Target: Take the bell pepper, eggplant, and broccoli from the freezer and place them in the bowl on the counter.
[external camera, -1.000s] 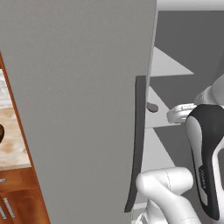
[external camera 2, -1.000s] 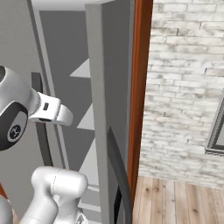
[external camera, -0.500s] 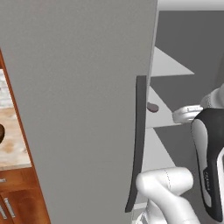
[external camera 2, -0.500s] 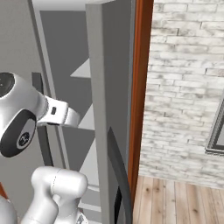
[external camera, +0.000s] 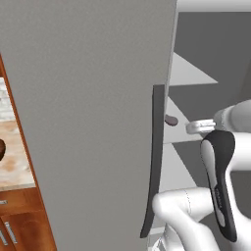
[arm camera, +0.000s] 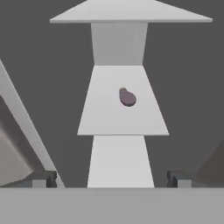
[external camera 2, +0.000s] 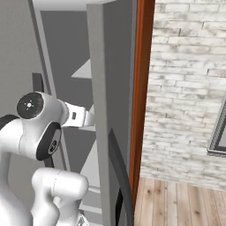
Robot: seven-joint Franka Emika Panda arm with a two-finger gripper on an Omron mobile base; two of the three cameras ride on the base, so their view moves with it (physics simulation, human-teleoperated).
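Matte grey fills most of what we see: the freezer (external camera: 88, 122) stands with its flat door swung open, the dark curved handle (external camera: 153, 162) running down the door's edge in the left base view. Behind that edge we look into the compartment, where pale grey shelves (arm camera: 123, 103) are stacked one above another.

The eggplant (arm camera: 127, 97) lies on the middle shelf in the hand view, a dull purple oval a little right of the shelf's centre and nearer its back edge than its front edge. In the left base view we catch it again as a small mauve shape (external camera: 171, 120) peeking out just past the door handle, at the shelf's left edge.

Our gripper (arm camera: 113, 177) points straight into the compartment with its fingers spread wide apart and nothing between them; one dark fingertip (arm camera: 43, 178) rises at the lower left of the hand view and the other at the lower right. The eggplant sits ahead of the gripper, well apart from it, roughly on the line between the two tips (slightly toward the right one).

At the far left of the left base view we see the beige counter (external camera: 14, 157) over reddish-brown cabinets, with a dark sliver of the bowl (external camera: 2, 149) at the picture's edge.
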